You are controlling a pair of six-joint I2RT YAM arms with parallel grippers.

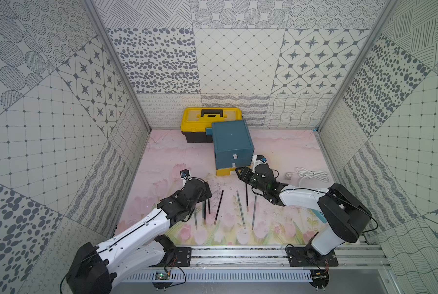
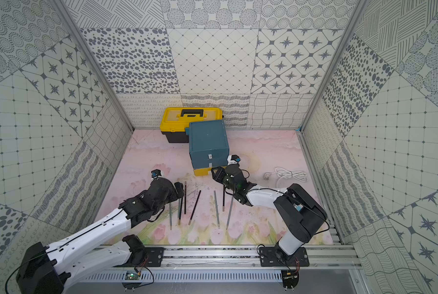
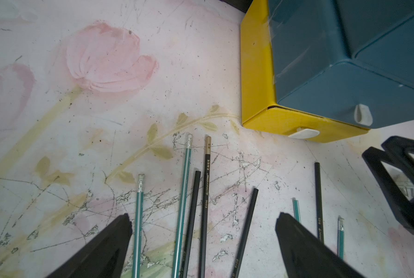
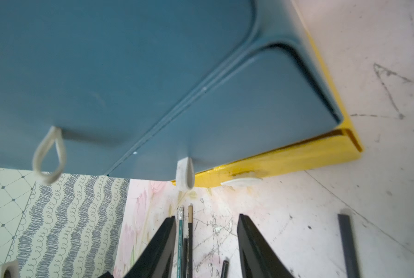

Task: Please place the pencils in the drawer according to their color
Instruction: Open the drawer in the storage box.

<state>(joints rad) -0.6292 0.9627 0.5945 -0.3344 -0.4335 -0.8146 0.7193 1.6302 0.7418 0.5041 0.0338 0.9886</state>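
Worktop (image 1: 284, 152), pink and flower-printed, carries everything. A yellow toolbox (image 1: 200, 122) with a black handle stands at the middle of the back edge. The teal drawer cabinet (image 1: 232, 142) stands just in front of it. The cabinet's long axis runs from back edge to front edge, and its three stacked fronts face the front edge. The yellow lowest drawer (image 3: 256, 96) stands a little further out than the two teal ones.

The left arm (image 1: 141, 226) rises from the front-left corner toward the middle, with its wrist bent down over the pencils. The left claw (image 3: 203, 216) gapes wide and grips nothing; several pencils lie on the worktop under the gap.

The right arm (image 1: 302, 196) folds up from the front-right corner, and its forearm runs toward the cabinet. The right claw (image 4: 206, 216) is levelled at the drawer fronts, its fingers partly apart with nothing between them. The white loop tab (image 4: 184, 175) of the middle drawer hangs just ahead of one fingertip, apart from it.

A white cable (image 1: 312, 175) lies coiled near the right edge.

The pencils (image 1: 241, 208) lie flat in two loose groups near the middle of the front edge, between the arms and outside the drawers. Their long axes run roughly from front edge to back edge. The silver-and-teal ones (image 3: 185, 183) point their eraser ends toward the cabinet, with black ones (image 3: 318, 199) beside them.
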